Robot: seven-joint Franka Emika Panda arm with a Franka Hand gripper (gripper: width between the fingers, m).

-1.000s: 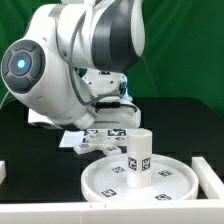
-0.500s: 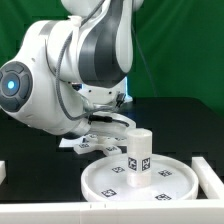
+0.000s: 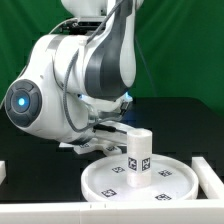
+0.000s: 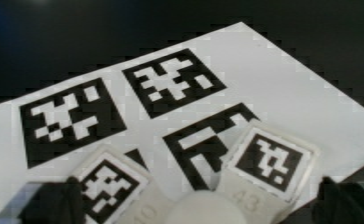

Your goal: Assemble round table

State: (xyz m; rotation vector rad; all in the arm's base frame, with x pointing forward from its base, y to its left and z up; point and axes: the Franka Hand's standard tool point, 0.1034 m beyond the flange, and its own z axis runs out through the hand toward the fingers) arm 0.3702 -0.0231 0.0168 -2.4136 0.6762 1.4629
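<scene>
Swung down, the arm (image 3: 92,70) holds its gripper (image 4: 200,206), jaws apart and empty, over the cross piece (image 4: 246,155); closing off-centre could knock it askew.

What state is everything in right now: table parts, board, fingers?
Round disc: flat on the table, rim up, carrying the cylinder.
Cylinder: upright on the disc; cannot tell if it is fastened.
Cross-shaped piece: lying loose at the marker board's edge, not gripped.
Marker board: flat on the table, partly hidden by the arm.
Fingers: open, low over the board, holding nothing.
</scene>
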